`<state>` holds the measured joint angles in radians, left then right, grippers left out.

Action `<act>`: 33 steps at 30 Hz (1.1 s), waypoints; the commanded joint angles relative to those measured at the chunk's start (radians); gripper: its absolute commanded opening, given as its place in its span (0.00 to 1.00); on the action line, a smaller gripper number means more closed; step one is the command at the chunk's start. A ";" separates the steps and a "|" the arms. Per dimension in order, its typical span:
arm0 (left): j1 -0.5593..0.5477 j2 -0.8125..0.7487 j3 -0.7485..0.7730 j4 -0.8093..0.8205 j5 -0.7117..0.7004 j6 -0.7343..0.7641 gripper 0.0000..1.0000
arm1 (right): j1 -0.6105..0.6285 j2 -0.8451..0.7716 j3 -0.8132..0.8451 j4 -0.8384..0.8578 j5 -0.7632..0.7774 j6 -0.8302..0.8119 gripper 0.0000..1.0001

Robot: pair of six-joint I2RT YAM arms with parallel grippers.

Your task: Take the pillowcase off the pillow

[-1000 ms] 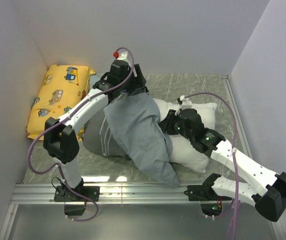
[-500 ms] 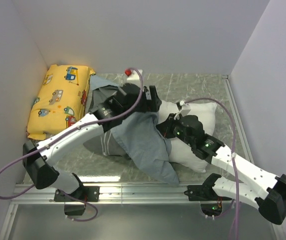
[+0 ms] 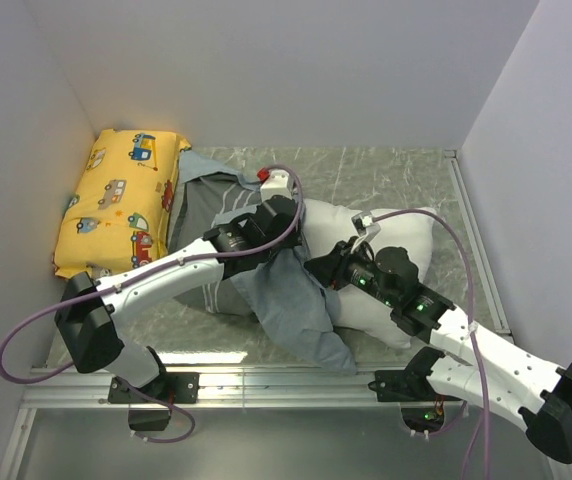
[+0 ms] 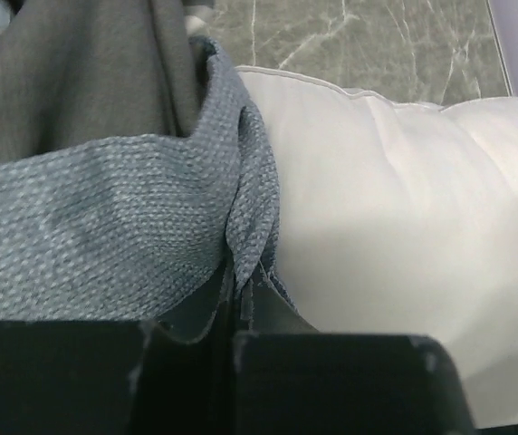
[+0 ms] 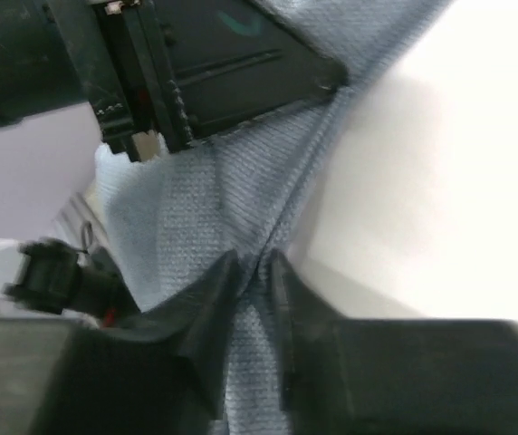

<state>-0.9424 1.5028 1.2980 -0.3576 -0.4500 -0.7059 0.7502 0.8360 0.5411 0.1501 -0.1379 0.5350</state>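
Pillow (image 3: 331, 218) lies on table (image 3: 386, 170), right part bare of pillowcase (image 3: 301, 320). Left claw (image 4: 238, 272) clamped narrow on pillowcase edge. Right claw (image 5: 257, 265) apparently pinching the same fabric; view blurred.

The pillowcase (image 3: 291, 300) hides part of the pillow (image 3: 416, 232).

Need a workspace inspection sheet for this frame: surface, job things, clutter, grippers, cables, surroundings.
Surface: grey marbled table, partly under bedding.
Job's things: pillowcase partly off, blue-grey inside showing; pillow bare at its right end.
Clutter: yellow pillow against the left wall.
Grippers: left gripper shut on the pillowcase; right gripper shut on it too.
Cables: purple cable arcs over the pillow; no snag seen.
Surroundings: white walls; metal rail at the near edge.
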 commanded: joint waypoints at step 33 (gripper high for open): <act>0.220 -0.340 -0.163 -0.004 0.063 0.111 0.01 | -0.314 0.465 0.594 -0.604 0.485 -0.090 0.00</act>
<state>-0.8173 1.2587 1.0946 -0.3065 -0.4232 -0.5983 0.5636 1.3460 1.0733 -0.3305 0.2241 0.4839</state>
